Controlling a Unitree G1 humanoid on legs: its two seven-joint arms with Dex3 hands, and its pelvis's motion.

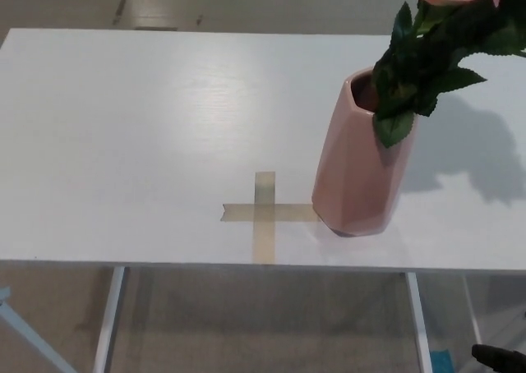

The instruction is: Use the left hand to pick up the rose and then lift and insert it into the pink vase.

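Only a dark sliver of the right hand (498, 357) shows at the bottom edge, its grasp unreadable; the left hand is out of view. Well beyond that hand, the rose (423, 61) already stands in the vase (357, 172), leaves spilling over the rim. It looks light with soft petals, so it is best pinched on the stiffer stem.
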